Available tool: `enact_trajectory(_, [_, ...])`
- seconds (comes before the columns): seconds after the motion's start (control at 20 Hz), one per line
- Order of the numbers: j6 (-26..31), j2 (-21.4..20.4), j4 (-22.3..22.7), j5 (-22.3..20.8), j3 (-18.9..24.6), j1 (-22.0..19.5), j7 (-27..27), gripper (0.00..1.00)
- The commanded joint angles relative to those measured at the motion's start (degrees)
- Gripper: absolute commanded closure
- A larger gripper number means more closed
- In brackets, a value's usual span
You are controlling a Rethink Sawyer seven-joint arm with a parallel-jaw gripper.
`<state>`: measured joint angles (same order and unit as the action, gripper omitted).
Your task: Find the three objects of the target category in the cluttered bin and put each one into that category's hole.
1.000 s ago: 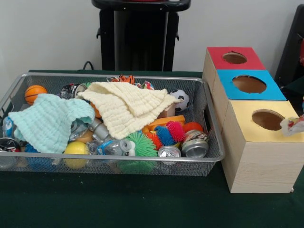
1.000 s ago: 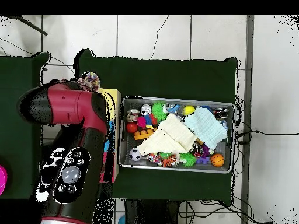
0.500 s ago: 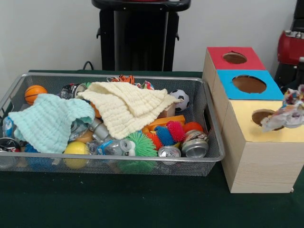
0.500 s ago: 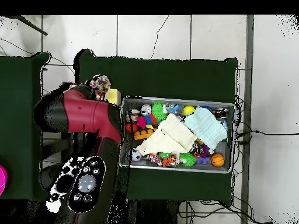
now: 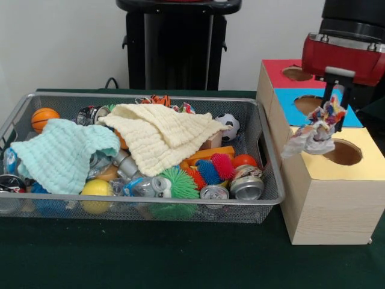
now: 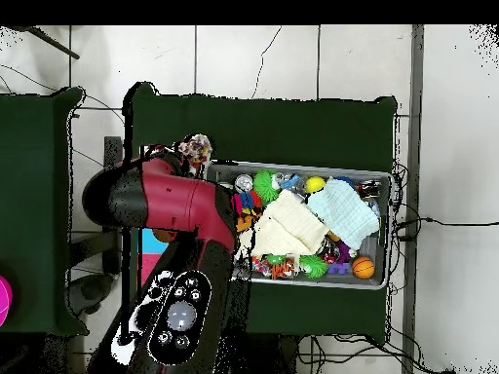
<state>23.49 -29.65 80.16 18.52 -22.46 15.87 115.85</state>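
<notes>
- The bin (image 5: 264,150) fills the left and middle of the front view; it is a wide wire mesh basket standing on the dark green table (image 5: 180,259).
- At the left end of the bin lies a pale blue cloth (image 5: 63,153), and a small orange basketball (image 5: 44,118) sits in the upper left corner behind it.
- In the middle a cream cloth (image 5: 159,135) is spread over the other toys.
- In front of the cream cloth, near the front wall of the bin, there are a green spiky ball (image 5: 178,182), a blue spiky ball (image 5: 208,171) and a pink spiky ball (image 5: 223,165), and just right of them two silver cans (image 5: 239,186).
- A small football (image 5: 229,126) rests by the right wall of the bin.
- At the right of the frame three wooden boxes stand in a row: the red-topped box (image 5: 298,74) at the back, the blue-topped box (image 5: 316,108) in the middle, the yellow-topped box (image 5: 328,192) at the front.
- The hole (image 5: 343,152) is the round opening in the yellow top.
- The gripper (image 5: 332,107) hangs under the red arm (image 5: 343,51) in the upper right and is clamped on a wad of confetti-printed film (image 5: 313,133).
- This wad hangs in the air over the left edge of the yellow top, just left of the hole and not inside it.
- In the overhead view the wad (image 6: 196,149) appears at the upper left corner of the bin (image 6: 292,166).
</notes>
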Motion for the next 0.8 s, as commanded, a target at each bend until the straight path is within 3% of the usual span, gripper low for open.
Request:
enact_trajectory(0.05, [-0.6, 0.5, 6.1, -3.5, 6.3, -0.3, 4.7, 1.0])
enact_trajectory(0.5, [1.5, 7.1, 0.2, -1.5, -0.3, 7.8, 14.0, 1.0])
enact_trajectory(0.8, [1.6, 9.3, -1.5, 0.5, -1.7, 9.9, 15.1, 1.0])
